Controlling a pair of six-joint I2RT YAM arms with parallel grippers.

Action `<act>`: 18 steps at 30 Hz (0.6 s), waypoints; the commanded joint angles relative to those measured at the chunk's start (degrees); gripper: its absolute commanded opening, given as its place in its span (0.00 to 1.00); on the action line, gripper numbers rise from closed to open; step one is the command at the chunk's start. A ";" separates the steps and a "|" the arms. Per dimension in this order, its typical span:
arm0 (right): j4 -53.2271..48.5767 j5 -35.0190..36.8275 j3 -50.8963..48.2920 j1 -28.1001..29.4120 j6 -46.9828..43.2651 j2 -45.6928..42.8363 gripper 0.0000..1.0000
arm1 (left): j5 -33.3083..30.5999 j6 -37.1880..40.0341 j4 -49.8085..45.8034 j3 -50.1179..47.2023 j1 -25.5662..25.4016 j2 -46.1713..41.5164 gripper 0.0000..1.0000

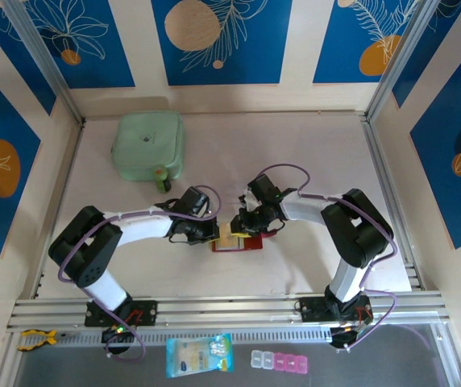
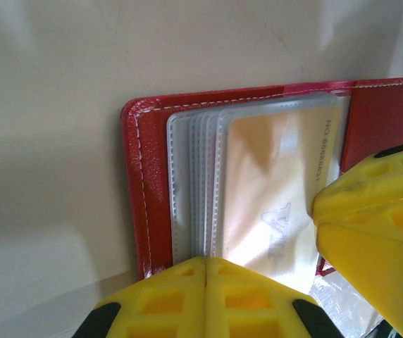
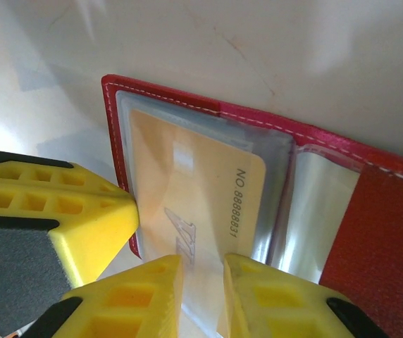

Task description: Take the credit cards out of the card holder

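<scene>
Right gripper (image 3: 201, 274): my fingers stood narrow with a slim gap. The near short edge of the yellow-orange printed plastic card (image 3: 187, 176) lay in that gap; I could not confirm contact.

Left gripper (image 2: 205, 271): fingers pressed together, nothing seen between them, tips at the near edge of the small flat red stitched card holder (image 2: 134, 176).

The holder lay open on the pale table (image 1: 311, 145), between both wrists. The card sat in the top clear pocket, its long axis running away from my right fingers. Judged: pull straight back along that axis.

Both forearms angled inward, elbows out, wrists low.
</scene>
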 commanded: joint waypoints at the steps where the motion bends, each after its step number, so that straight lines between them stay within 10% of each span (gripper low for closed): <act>1: -0.78 -1.13 -0.42 0.04 0.30 0.76 0.23 | -0.47 -0.58 -1.48 -1.24 0.41 0.21 0.05; 18: -7.35 6.89 0.74 0.00 -1.76 -4.56 0.26 | -0.95 -0.64 -2.01 -2.19 0.44 -0.30 0.05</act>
